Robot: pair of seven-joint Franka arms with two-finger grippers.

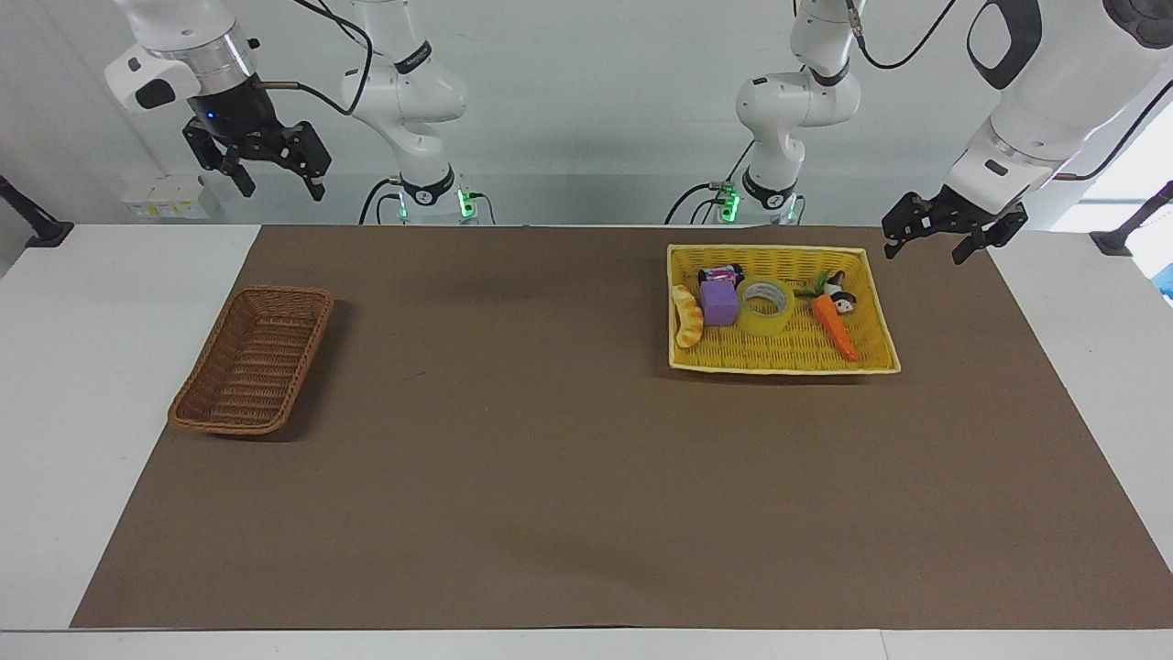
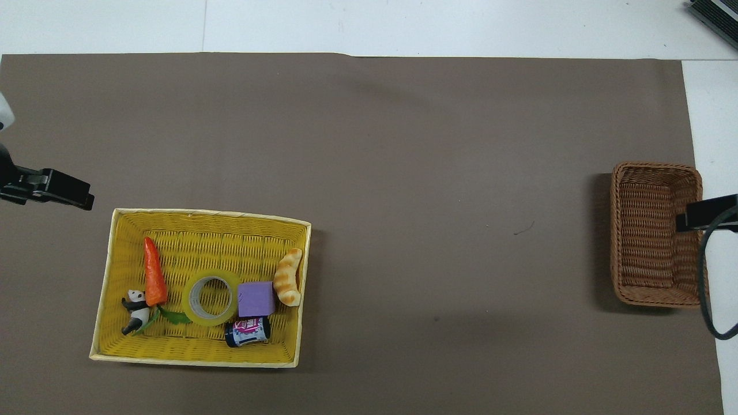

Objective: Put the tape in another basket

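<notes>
The tape [image 1: 766, 306] lies flat in the yellow basket [image 1: 875, 302] at the left arm's end of the desk [image 1: 550, 477], between a purple cube [image 1: 718, 302] and a carrot [image 1: 835, 327]. The brown wicker basket [image 1: 251, 359] sits well apart, toward the right arm's end. The left gripper [image 1: 937, 240] hangs beside the yellow basket, fingers wide, holding nothing. The right gripper [image 1: 275, 181] hangs high with fingers spread, holding nothing.

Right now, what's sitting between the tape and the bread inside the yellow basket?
The purple cube. In the overhead view it sits between the tape and the bread, beside both, in the yellow basket.
</notes>
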